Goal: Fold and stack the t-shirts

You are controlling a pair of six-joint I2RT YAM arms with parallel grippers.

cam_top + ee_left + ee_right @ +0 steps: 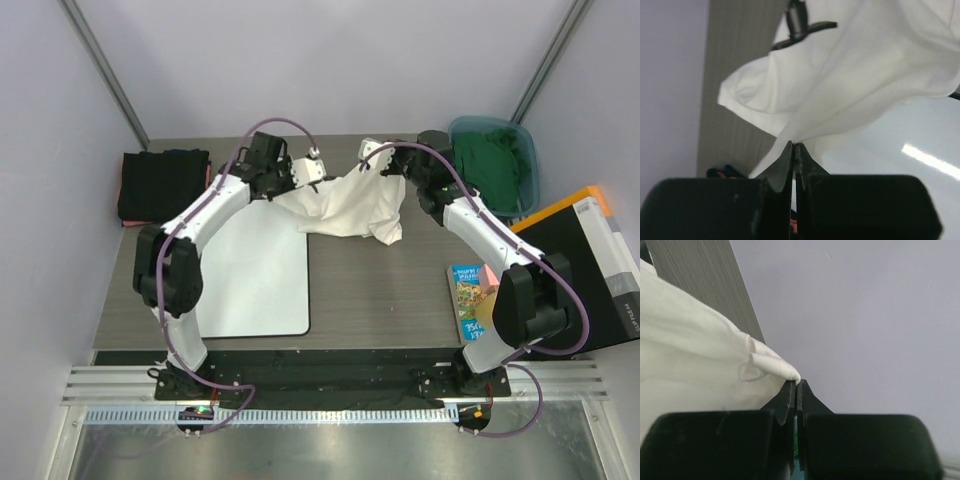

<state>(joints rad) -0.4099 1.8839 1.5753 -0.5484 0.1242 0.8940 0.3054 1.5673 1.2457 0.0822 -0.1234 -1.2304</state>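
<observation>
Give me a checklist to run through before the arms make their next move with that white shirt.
1. Grip of left end effector on white t-shirt: ok, shut on a fold.
2. Grip of right end effector: ok, shut on a bunched edge.
3. Cloth stretched flat between them: not ok, it sags crumpled.
4. Matching corners gripped: cannot tell.
5. Flat white board below the left arm: ok.
6. Folded black stack apart from the arms: ok, far left.
</observation>
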